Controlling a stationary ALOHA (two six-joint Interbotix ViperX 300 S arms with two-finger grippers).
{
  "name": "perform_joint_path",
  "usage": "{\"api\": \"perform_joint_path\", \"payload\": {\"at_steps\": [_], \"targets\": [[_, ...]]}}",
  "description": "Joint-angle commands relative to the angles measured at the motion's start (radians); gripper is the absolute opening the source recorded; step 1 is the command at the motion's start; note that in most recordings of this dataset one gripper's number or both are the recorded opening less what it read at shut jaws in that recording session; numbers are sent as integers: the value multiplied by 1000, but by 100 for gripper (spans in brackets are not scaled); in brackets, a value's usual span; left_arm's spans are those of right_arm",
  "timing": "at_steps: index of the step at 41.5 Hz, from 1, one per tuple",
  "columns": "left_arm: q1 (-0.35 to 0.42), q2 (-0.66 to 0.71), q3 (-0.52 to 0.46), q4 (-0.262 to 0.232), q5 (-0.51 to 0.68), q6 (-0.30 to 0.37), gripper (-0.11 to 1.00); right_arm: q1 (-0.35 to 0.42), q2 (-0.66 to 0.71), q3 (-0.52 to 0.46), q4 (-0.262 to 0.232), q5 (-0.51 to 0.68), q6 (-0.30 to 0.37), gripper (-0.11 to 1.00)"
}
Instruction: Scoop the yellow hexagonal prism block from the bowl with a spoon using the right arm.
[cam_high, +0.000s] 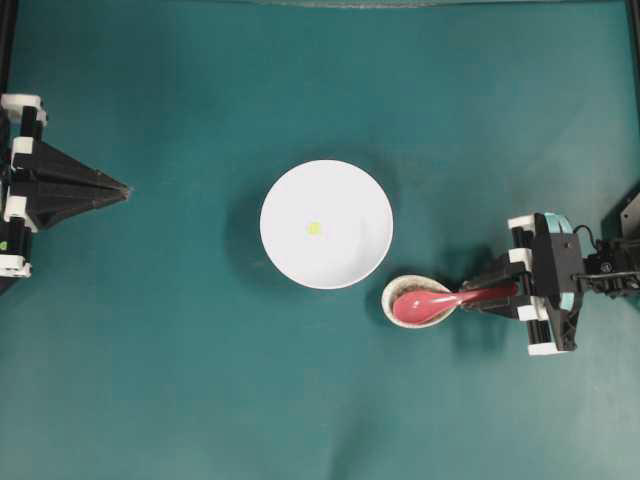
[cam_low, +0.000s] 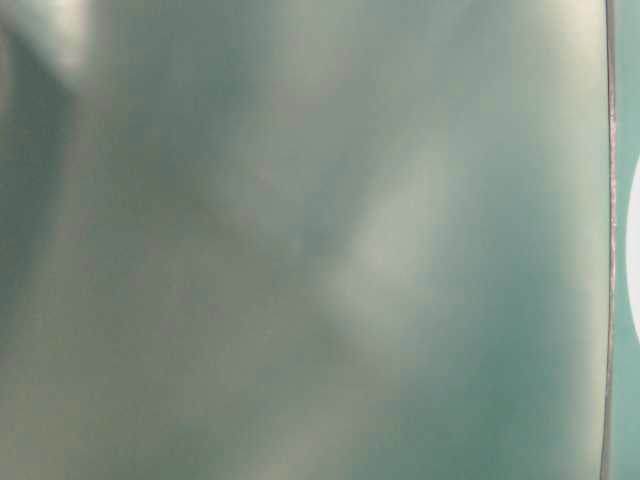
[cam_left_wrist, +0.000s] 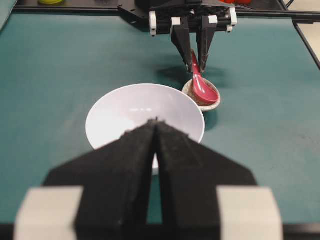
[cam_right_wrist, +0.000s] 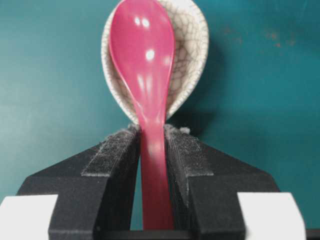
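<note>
The right gripper (cam_high: 492, 293) is sitting at the right side of the green table (cam_high: 180, 400) in the overhead view, its two black fingers (cam_right_wrist: 117, 165) pressing against either side of the handle of the pink-red spoon (cam_high: 440, 300), so the jaws are standing partly closed with only the handle's width between them. In the right wrist view the spoon (cam_right_wrist: 145, 75) is running straight out from between the pads, its handle filling the gap and its deep oval scoop lying just ahead of the fingertips, over the crackled beige spoon rest (cam_right_wrist: 192, 55). Whether the scoop is touching the rest or hanging slightly above it is hard to tell. The white bowl (cam_high: 355, 200) is standing beyond the spoon's tip and off to one side of the gripper's line, just beside the spoon rest (cam_high: 393, 300) with their rims almost meeting. The yellow hexagonal prism block (cam_high: 314, 228) is lying on the bowl's floor near its centre, well apart from the gripper and from the scoop. The left gripper (cam_high: 120, 189) is resting at the far side of the table from the right one, fingers pointing toward the bowl; in its own wrist view its fingers (cam_left_wrist: 135, 150) are meeting at the tips, holding nothing. The table-level view is giving mostly a blurred grey-green surface, with a sliver of the white bowl at its right edge.
</note>
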Motion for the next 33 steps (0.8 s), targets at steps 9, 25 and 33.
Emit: {"api": "perform_joint_path", "payload": {"at_steps": [9, 25, 33], "targets": [[3, 11, -15, 3, -2, -2, 1, 2, -14, -18, 2, 8, 29, 25], [3, 9, -15, 3, -2, -2, 1, 2, -17, -15, 8, -21, 29, 25], [3, 9, -15, 3, -2, -2, 1, 0, -34, 0, 15, -60, 26, 30]]}}
